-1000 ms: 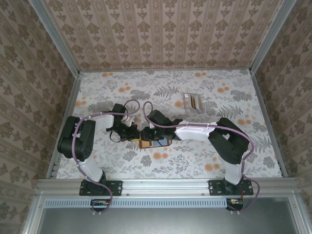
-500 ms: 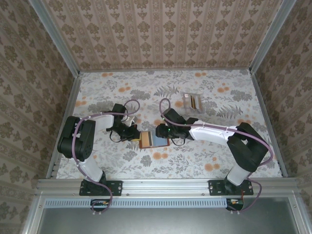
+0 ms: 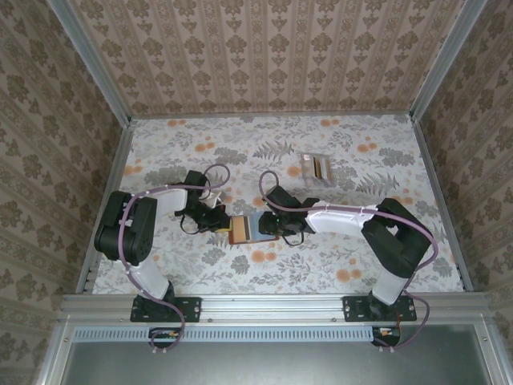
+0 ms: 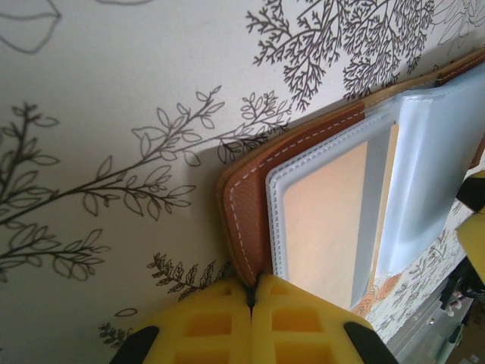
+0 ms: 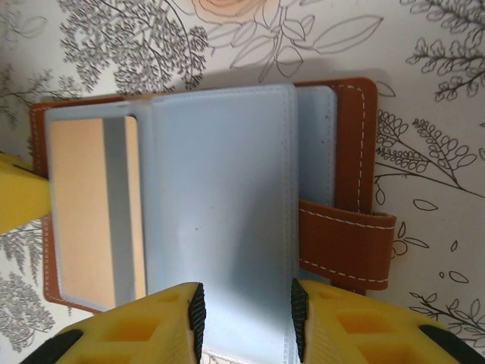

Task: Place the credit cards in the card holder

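left pincer [image 4: 252, 292] was shut on the edge of the card holder [image 4: 244, 205], pinning it open on the table [image 4: 114, 91]. right pincer [image 5: 246, 303] stood half open over its clear sleeve [image 5: 220, 189], holding nothing. the sleeve needed a gentle lift; more credit cards [image 3: 315, 168] lay well apart.

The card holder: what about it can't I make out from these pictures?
- Top view: the card holder is tiny, its ends under the left tool and right tool.
- Left wrist view: its far end is cut off by the right edge.
- Right wrist view: whether the pale blue sheet is a card or a pocket is unclear; the tool's fingers and bottom edge hide its lower end.
- Top view: loose cards too small to count.
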Controlling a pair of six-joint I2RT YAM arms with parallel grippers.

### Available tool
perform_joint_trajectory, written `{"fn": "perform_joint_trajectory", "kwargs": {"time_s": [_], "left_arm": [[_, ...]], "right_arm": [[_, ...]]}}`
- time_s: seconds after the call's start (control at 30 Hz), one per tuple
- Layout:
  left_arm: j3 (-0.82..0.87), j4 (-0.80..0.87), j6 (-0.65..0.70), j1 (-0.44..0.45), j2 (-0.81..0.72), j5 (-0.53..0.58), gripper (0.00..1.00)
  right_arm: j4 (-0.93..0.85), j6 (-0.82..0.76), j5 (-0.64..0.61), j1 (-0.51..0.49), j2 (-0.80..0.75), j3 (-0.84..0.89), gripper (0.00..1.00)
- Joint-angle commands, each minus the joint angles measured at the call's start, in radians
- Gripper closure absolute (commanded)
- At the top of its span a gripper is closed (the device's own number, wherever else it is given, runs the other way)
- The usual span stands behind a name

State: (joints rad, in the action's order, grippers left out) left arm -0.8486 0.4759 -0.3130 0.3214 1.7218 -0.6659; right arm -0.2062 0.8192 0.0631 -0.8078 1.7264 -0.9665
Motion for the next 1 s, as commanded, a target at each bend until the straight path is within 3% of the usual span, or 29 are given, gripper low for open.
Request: {"fn": "perform_joint_trajectory", "kwargs": {"time_s": [0.0,0.27,0.53,0.97], "left_arm": [[0.003,0.063,0.028,0.011,0.022,0.029,1.00],[0.003,0.063,0.028,0.011,0.023,0.029,1.00],[0.000,0.064,0.029,0.010,0.022,0.029,1.00],[-0.004,0.067,0.032,0.008,0.020,0.029,1.00]], "right_arm": [[-0.002,0.022,-0.008,-0.006,0.016,-0.001,0.61],[0.011,0.028,0.005,-0.009,0.023,-0.004,0.64],[-0.077,0.042,-0.071,-0.008,-0.041,-0.019,0.63],[0.007,0.027,0.003,-0.008,-0.034,0.015,0.64]]}}
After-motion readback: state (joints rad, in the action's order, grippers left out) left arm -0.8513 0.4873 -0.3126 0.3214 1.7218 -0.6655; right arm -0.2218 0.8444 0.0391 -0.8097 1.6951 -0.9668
